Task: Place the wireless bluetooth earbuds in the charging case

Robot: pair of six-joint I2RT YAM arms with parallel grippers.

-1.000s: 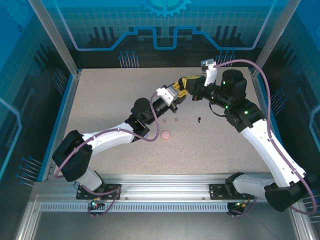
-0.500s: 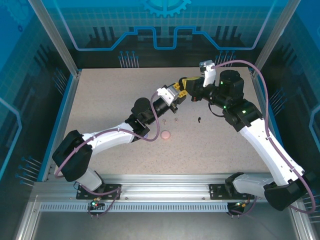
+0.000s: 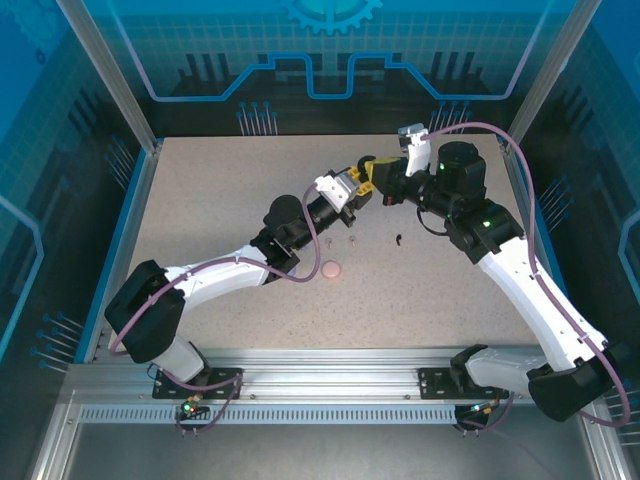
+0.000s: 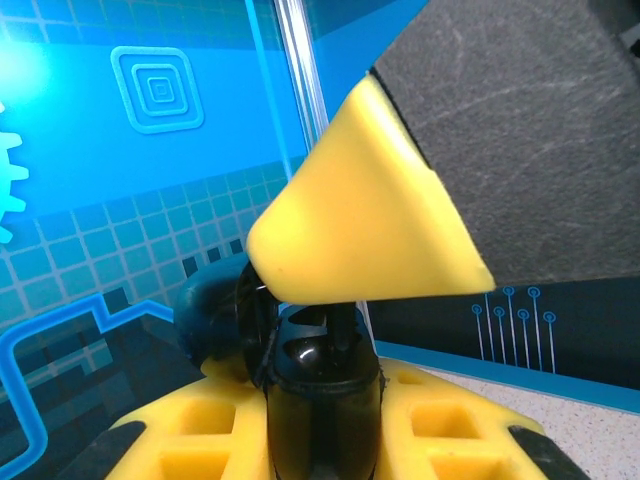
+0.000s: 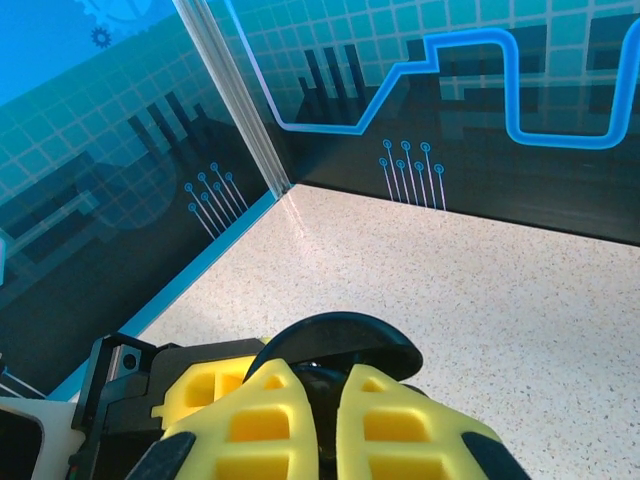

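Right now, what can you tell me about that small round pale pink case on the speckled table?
The small round pale pink case looks like smooth plastic. It is coin-shaped and lies flat on the speckled table, near the middle. It appears closed, though it is small in view. It sits close beside the left arm, with nothing holding it.

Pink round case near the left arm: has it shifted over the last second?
No. The pink round case lies at the same spot, equally far from the black earbud as before.
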